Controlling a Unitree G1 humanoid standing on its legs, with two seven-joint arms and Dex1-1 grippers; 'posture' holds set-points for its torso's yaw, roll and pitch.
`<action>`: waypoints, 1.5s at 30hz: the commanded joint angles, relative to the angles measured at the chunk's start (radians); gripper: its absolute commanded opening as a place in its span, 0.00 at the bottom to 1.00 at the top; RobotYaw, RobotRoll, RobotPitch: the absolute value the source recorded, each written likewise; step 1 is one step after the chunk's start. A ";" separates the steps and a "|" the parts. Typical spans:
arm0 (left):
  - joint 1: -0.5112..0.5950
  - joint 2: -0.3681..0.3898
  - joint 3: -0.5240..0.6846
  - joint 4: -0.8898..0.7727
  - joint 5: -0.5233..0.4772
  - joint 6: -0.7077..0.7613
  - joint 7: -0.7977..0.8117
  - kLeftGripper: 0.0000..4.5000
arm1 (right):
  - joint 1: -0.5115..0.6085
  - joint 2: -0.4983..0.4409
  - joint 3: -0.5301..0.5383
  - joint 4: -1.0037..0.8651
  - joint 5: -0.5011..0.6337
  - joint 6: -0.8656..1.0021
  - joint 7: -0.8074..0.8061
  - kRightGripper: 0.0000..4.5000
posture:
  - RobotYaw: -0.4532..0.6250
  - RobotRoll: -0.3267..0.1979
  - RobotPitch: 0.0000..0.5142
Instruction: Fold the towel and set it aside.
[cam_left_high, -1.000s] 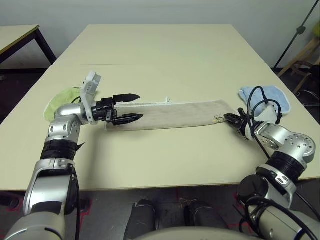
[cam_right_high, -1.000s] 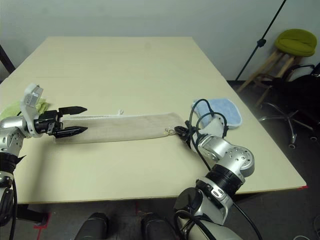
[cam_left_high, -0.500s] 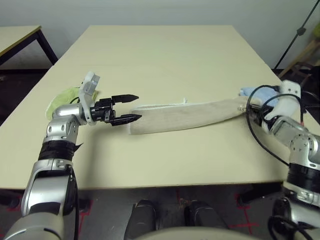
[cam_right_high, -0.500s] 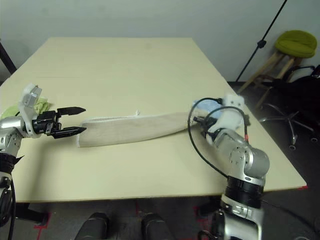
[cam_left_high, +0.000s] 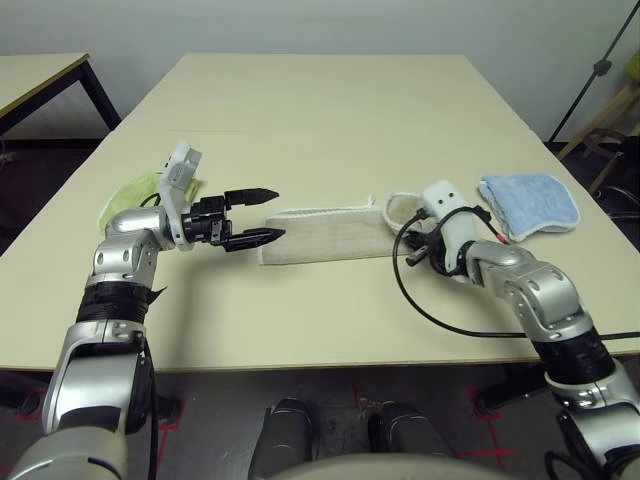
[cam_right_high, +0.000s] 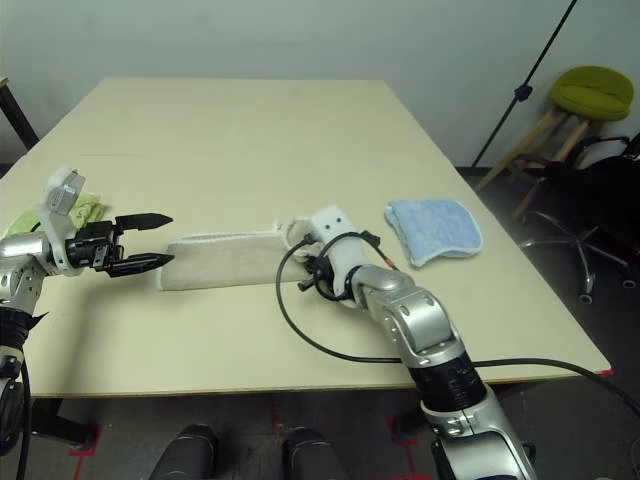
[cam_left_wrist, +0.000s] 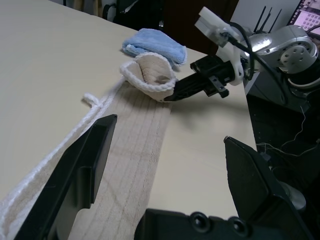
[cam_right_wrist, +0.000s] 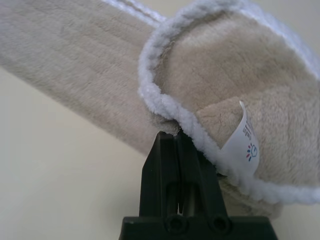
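Right hand (cam_left_high: 412, 252), pinched shut on towel (cam_left_high: 320, 233) end, swung from beside blue cloth (cam_left_high: 530, 202) toward left hand. Wrist rolled over. Towel's right end lifted and curled back over itself in loop. Strip on tabletop shortened to about half; its left end dragged rightward. Blue cloth became fully uncovered.
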 joint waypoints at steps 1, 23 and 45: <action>0.016 0.002 -0.002 -0.040 -0.004 0.022 0.013 1.00 | -0.046 0.011 0.044 0.057 -0.051 -0.036 0.030 0.00 | 0.51 0.62 0.08; 0.049 -0.008 -0.010 -0.150 -0.024 0.102 0.074 1.00 | -0.097 -0.209 0.045 -0.207 0.070 0.146 0.441 0.84 | 0.51 0.62 0.10; 0.063 -0.016 -0.007 -0.163 -0.027 0.103 0.081 1.00 | -0.227 -0.006 -0.563 0.265 0.165 0.505 0.071 0.99 | 0.52 0.62 0.10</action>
